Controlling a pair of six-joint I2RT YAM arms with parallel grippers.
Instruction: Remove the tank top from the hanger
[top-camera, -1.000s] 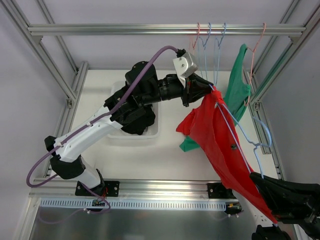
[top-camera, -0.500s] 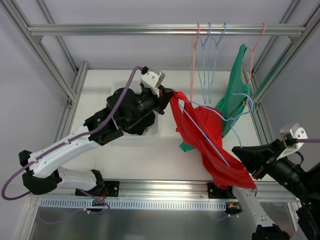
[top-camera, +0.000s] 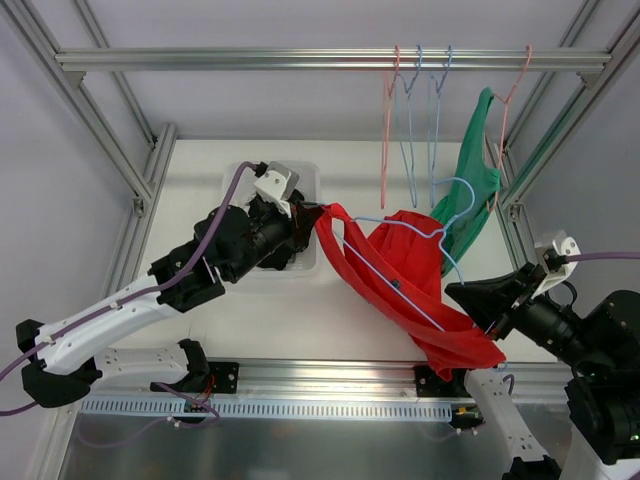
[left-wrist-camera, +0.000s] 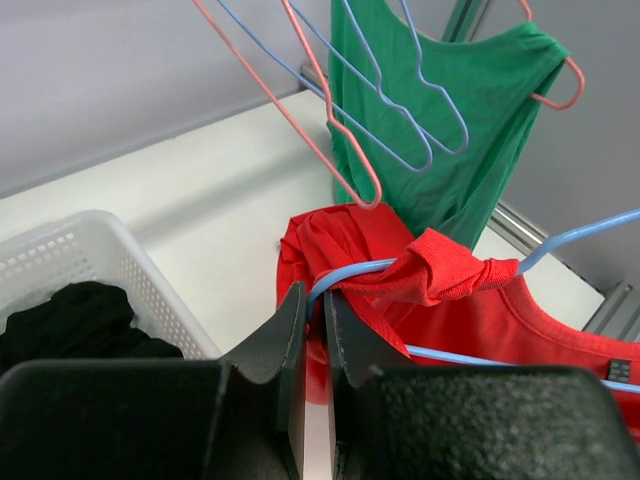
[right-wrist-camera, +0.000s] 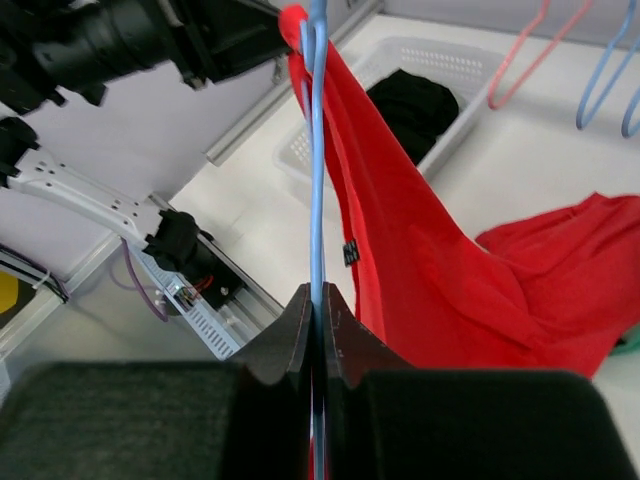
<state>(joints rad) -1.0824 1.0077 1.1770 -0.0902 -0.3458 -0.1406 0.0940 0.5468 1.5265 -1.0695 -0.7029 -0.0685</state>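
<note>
Both left gripper (left-wrist-camera: 312, 300) and right gripper (right-wrist-camera: 316, 298) pinch the hanger (right-wrist-camera: 317, 180), top (top-camera: 410, 262) draped, above the white table (top-camera: 300, 310); basket (left-wrist-camera: 70, 255) on table

No readable text; small black tag (right-wrist-camera: 349, 252) on red tank top (right-wrist-camera: 430, 280) illegible.

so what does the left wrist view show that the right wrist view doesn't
Only left wrist: the green tank top hanging on a pink hanger, and the left gripper shut on the blue hanger, close up. Only right wrist: the right gripper shut on that hanger, plus the left arm from outside. Both: red tank top, white basket, black clothes.
</note>
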